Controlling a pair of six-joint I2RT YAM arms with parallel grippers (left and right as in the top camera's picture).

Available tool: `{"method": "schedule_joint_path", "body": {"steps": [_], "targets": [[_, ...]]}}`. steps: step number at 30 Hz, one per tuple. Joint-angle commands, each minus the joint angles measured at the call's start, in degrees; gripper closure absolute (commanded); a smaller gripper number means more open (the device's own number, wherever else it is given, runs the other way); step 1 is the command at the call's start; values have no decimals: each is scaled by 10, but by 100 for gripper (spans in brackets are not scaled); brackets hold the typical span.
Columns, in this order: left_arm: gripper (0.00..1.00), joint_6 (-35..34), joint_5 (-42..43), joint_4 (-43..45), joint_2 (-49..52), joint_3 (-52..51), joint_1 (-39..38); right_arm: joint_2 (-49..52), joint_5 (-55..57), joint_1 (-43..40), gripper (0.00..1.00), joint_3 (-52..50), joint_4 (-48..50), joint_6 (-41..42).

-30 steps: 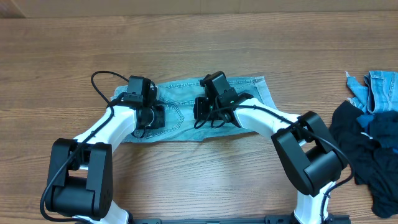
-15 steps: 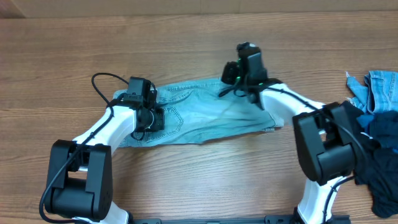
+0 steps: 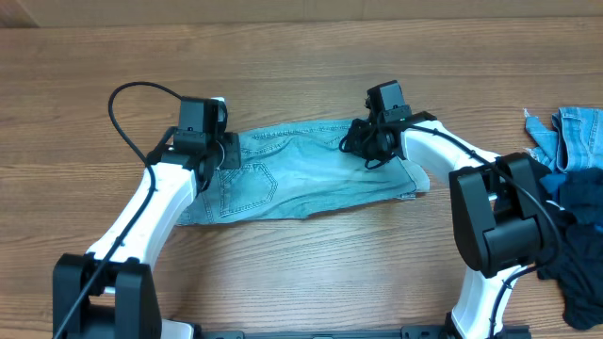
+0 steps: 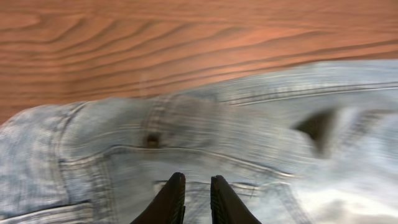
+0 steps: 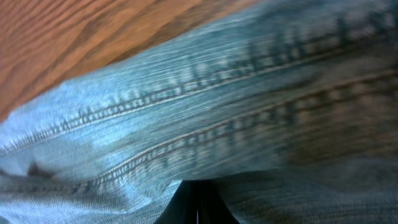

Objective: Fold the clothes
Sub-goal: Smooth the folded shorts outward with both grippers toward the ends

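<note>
Pale blue denim jeans [image 3: 301, 179] lie folded across the middle of the table, back pocket up. My left gripper [image 3: 229, 153] hovers over their left end. In the left wrist view its tips [image 4: 198, 180] stand a narrow gap apart, with nothing between them and denim [image 4: 261, 137] beneath. My right gripper [image 3: 364, 145] is at the upper right part of the jeans. In the right wrist view its fingers [image 5: 196, 184] are pressed together, and their tips vanish into a stitched fold of denim [image 5: 205, 112] that hangs over them.
A heap of black fabric [image 3: 565, 226] and more pale denim [image 3: 575, 132] sits at the right table edge, next to the right arm's base. A black cable [image 3: 127, 99] loops out from the left arm.
My right gripper dragged the denim from the middle up and to the right, then settled slightly lower. The left gripper shifted back toward the waistband and its fingers parted a little.
</note>
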Motion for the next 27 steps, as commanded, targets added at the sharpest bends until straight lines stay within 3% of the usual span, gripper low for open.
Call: {"method": "schedule_joint_path", "body": {"steps": [1, 5, 6, 9, 12, 14, 18, 20, 21, 24, 27], "targets": [[87, -1, -56, -18, 92, 8, 14, 2, 62, -17, 96, 3, -13, 59], [89, -52, -62, -31, 157, 8, 33, 2, 140, -35, 96, 3, -47, 58], [83, -66, -101, -37, 159, 8, 58, 2, 185, -45, 96, 3, -68, 58], [82, -66, -116, -69, 159, 8, 129, 2, 267, -63, 96, 3, -94, 49], [81, -52, -34, -84, 159, 15, 210, 2, 280, -90, 96, 3, -78, 11], [78, -18, 28, -97, 151, 41, 229, 1, 230, -96, 96, 21, -68, -59], [72, 13, 76, -167, 98, 154, 212, -40, 172, -96, 87, 113, -132, -104], [71, 41, 142, -224, 48, 213, 188, -82, 120, -96, 70, 162, -202, -106], [71, 43, 153, -242, 33, 219, 177, -92, 98, -96, 67, 165, -223, -106], [73, 53, 156, -301, 10, 216, 127, -99, 40, -95, 68, 162, -312, -106], [89, 49, 121, -267, 31, 120, 38, -99, 30, -76, 75, 122, -363, -148]]}}
